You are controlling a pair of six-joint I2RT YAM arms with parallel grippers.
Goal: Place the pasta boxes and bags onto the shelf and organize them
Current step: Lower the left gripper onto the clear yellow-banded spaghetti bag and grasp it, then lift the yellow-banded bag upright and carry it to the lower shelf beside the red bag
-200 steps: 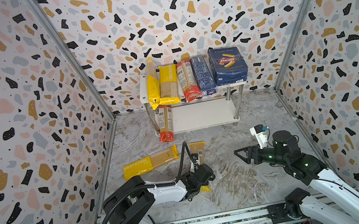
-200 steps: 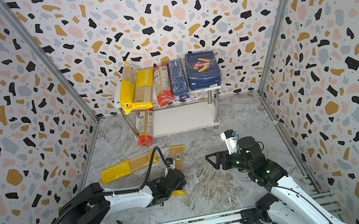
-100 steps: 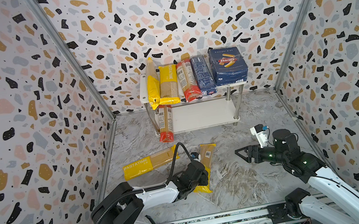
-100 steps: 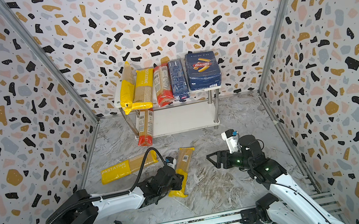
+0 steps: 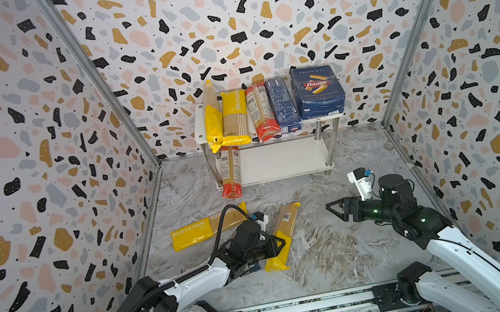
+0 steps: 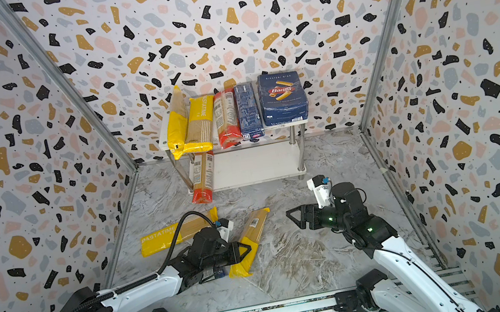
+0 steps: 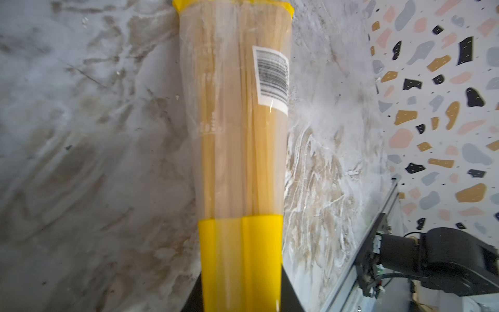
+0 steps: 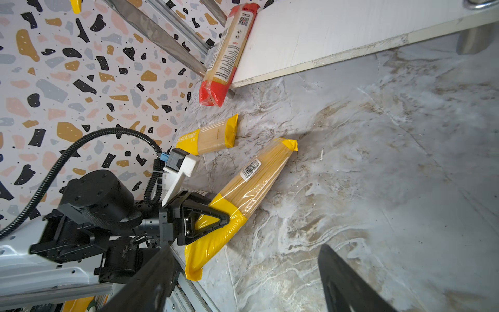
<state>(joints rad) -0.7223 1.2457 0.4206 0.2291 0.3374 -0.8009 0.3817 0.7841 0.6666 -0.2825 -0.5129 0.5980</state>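
Note:
My left gripper (image 5: 278,244) (image 6: 246,249) (image 7: 240,297) is shut on the near yellow end of a clear spaghetti bag (image 5: 285,223) (image 6: 256,227) (image 7: 237,129) (image 8: 256,178), whose far end lies on the floor. Another yellow PASTATIME bag (image 5: 201,232) (image 8: 208,137) lies flat to the left. My right gripper (image 5: 333,208) (image 6: 294,215) (image 8: 243,283) hovers open over the floor, right of the held bag. On the shelf (image 5: 201,132) top stand the wide box (image 5: 317,93), the narrow box (image 5: 283,106) and three bags (image 5: 235,117).
A red-ended bag (image 5: 230,174) (image 8: 225,54) leans from the lower white board (image 5: 280,160) down to the floor at its left end. Patterned walls close in on three sides. A metal rail (image 5: 303,309) runs along the front edge.
The left arm has risen a little and turned its gripper, and the bag in its gripper has swung so its far end points up and right. The right arm has barely moved.

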